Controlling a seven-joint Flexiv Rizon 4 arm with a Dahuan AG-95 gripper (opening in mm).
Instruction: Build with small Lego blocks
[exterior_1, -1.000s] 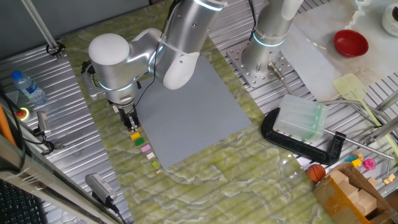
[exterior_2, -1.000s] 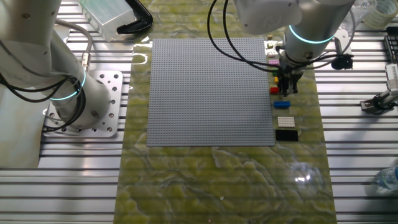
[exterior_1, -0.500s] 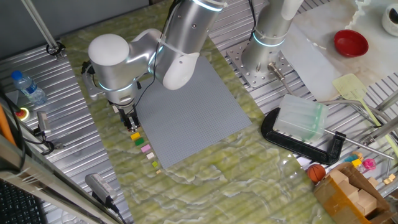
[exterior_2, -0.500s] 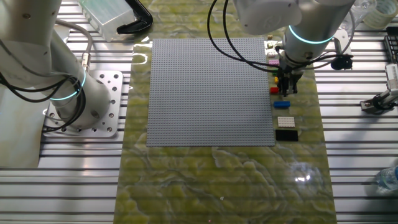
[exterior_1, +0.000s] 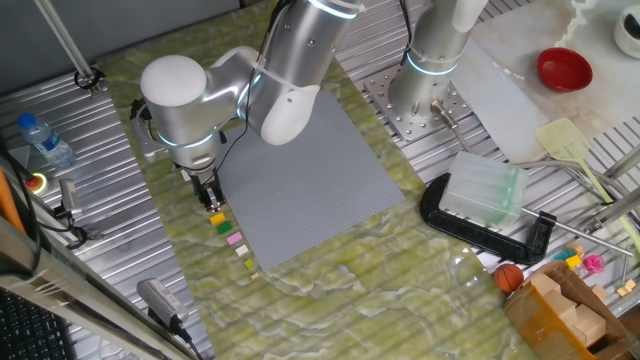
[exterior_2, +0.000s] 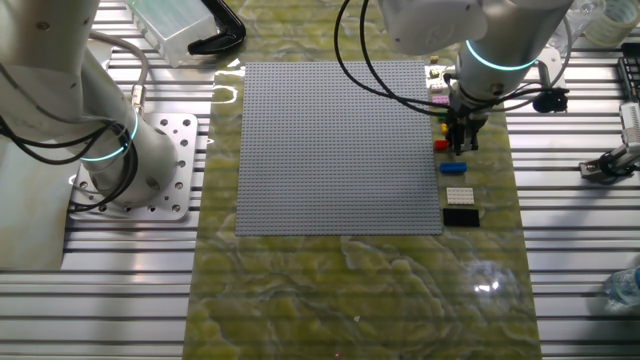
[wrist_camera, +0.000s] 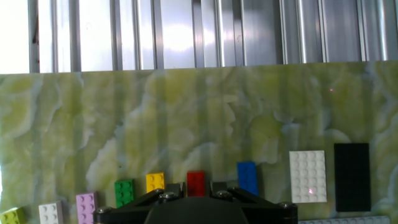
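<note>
Left to right in the hand view, a row of small Lego blocks lies on the green marbled mat (wrist_camera: 186, 118): a lime block (wrist_camera: 12, 216) at the frame's edge, a white one (wrist_camera: 50, 213), a pink one (wrist_camera: 86, 206), a green one (wrist_camera: 124, 192), a yellow one (wrist_camera: 155, 182), a red block (wrist_camera: 196, 183), a blue one (wrist_camera: 247, 178), a larger cream block (wrist_camera: 308, 177) and a black block (wrist_camera: 351, 177). All rest flat, studs up where studs can be seen, each apart from its neighbours. The red block sits directly ahead of the gripper (wrist_camera: 189, 205), whose dark body fills the lower edge; its fingertips are visible on either side of the red block, so the jaw is open. In the other fixed view the gripper (exterior_2: 461, 140) hangs over the red block (exterior_2: 441, 145), just beside the right edge of the grey baseplate (exterior_2: 340, 145), with the blue, cream and black blocks nearer the camera. No legible writing or brand marks appear on any block.
</note>
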